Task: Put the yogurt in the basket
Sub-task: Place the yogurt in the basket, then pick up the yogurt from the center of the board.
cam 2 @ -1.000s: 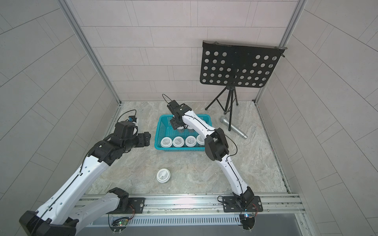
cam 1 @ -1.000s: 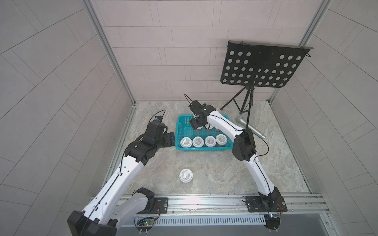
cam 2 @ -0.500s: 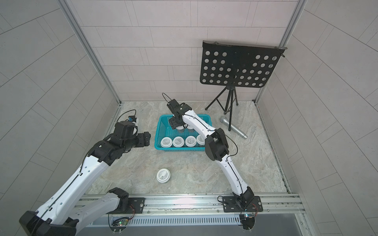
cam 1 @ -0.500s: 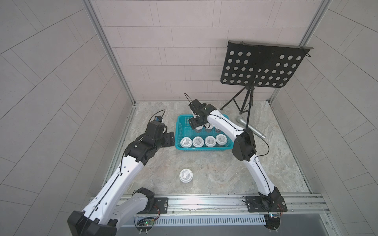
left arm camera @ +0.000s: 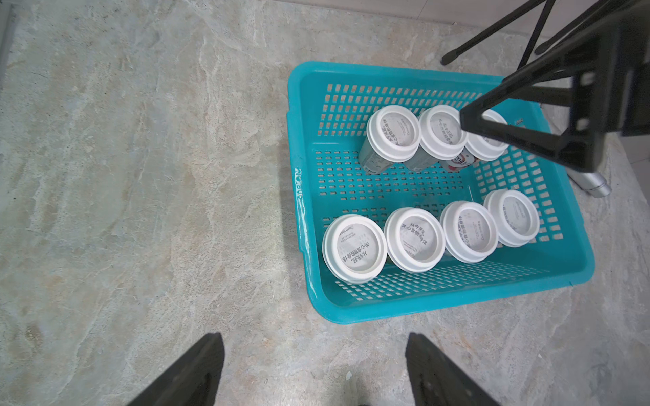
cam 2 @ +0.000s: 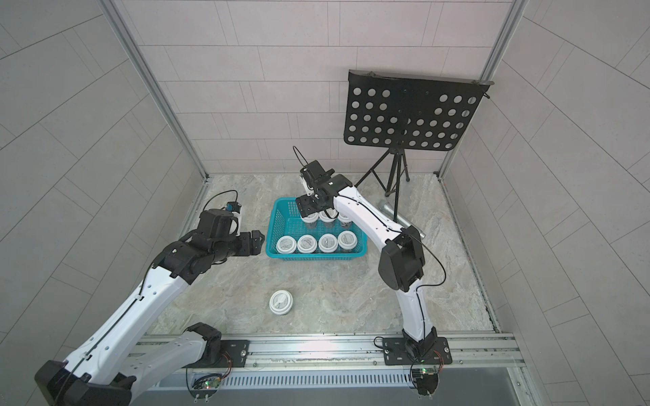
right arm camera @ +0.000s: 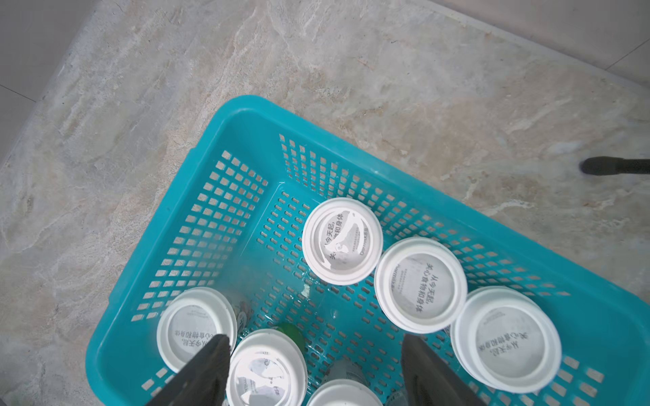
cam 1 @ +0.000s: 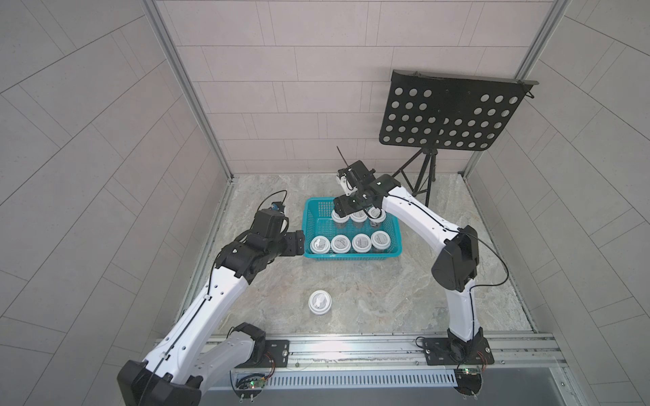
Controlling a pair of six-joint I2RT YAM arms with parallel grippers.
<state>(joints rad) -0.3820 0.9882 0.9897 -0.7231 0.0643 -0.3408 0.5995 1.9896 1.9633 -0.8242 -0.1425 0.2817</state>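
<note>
Left gripper (left arm camera: 313, 338) wide, empty, beside basket (left arm camera: 299, 197), right gripper (right arm camera: 313, 339) likewise above it, lone yogurt (cam 1: 320, 302) lower centre, both top views only.

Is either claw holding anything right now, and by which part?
Nothing is held. The left gripper is open over the tabletop; the right gripper hangs open above the yogurt cups in the basket.

Under my right pincer (right arm camera: 314, 339), 2 near cups (right arm camera: 265, 369) run off my right wrist view's edge; 1 finger (right arm camera: 207, 365) hides part of a 3rd. In both top views the pincer covers part of the 3 far cups (cam 1: 340, 218) (cam 2: 310, 220) beyond it, their lid print too small to read.
</note>
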